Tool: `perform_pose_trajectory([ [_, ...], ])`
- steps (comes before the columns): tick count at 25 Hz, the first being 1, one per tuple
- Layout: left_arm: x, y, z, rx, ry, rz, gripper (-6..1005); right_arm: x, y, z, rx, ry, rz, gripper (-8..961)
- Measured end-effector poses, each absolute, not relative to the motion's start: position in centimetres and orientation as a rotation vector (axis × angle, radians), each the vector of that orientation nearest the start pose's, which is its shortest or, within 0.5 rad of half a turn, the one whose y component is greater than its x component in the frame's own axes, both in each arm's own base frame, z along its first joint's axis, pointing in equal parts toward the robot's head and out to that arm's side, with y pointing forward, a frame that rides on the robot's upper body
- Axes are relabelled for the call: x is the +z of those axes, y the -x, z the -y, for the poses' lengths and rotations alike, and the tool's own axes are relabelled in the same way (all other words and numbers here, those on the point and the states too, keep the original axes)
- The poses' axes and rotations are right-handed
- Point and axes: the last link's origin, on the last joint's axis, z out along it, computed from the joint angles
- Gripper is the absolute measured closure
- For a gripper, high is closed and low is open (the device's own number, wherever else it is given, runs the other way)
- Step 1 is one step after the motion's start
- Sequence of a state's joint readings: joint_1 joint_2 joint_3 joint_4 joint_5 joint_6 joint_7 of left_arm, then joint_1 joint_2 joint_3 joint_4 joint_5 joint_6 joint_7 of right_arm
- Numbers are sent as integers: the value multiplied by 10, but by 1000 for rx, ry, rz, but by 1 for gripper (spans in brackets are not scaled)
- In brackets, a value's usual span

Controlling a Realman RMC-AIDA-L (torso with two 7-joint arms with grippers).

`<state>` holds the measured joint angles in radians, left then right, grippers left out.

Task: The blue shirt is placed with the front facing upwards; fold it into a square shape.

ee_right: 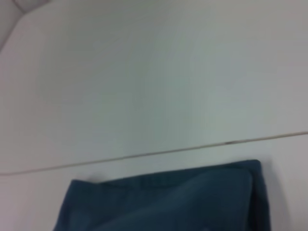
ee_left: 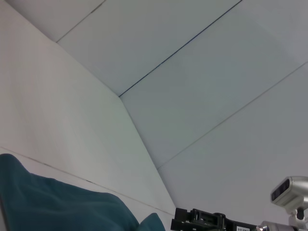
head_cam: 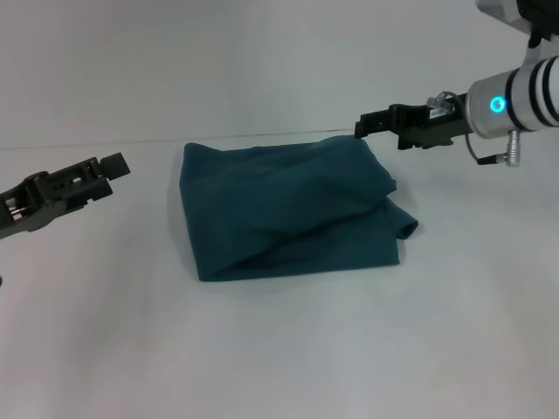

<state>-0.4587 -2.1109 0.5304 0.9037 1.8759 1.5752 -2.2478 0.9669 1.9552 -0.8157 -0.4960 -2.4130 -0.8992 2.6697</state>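
The table [head_cam: 279, 367] is white and bare at its near edge. Past that, in the middle, lies the shirt [head_cam: 288, 209], folded into a rough, rumpled square with only plain teal cloth showing. One loose fold sticks out at its right side, toward the near right corner.

To the left, the left gripper [head_cam: 109, 168] hangs above the table, well apart from the shirt's left edge. It holds nothing; whether its fingers are apart or together cannot be told.

Farther back, the right gripper [head_cam: 371, 124] hovers at the shirt's far right corner, just above or touching the cloth; which one cannot be told, but it is not pinching the cloth. Behind the table rises a pale wall [head_cam: 262, 61].
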Motion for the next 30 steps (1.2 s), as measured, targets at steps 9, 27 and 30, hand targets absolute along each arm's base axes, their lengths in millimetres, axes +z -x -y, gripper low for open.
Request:
perform_pose_trajectory([
  [9, 66, 264, -343, -1122, 2138, 1557, 202, 5, -207, -483, 375, 1944, -1596, 54],
  [27, 62, 265, -346, -1121, 2119, 1560, 202, -22, -200, -483, 395, 1930, -1586, 158],
  [30, 60, 265, -346, -1122, 2118, 1564, 202, -22, -201, -481, 397, 1928, -1605, 184],
])
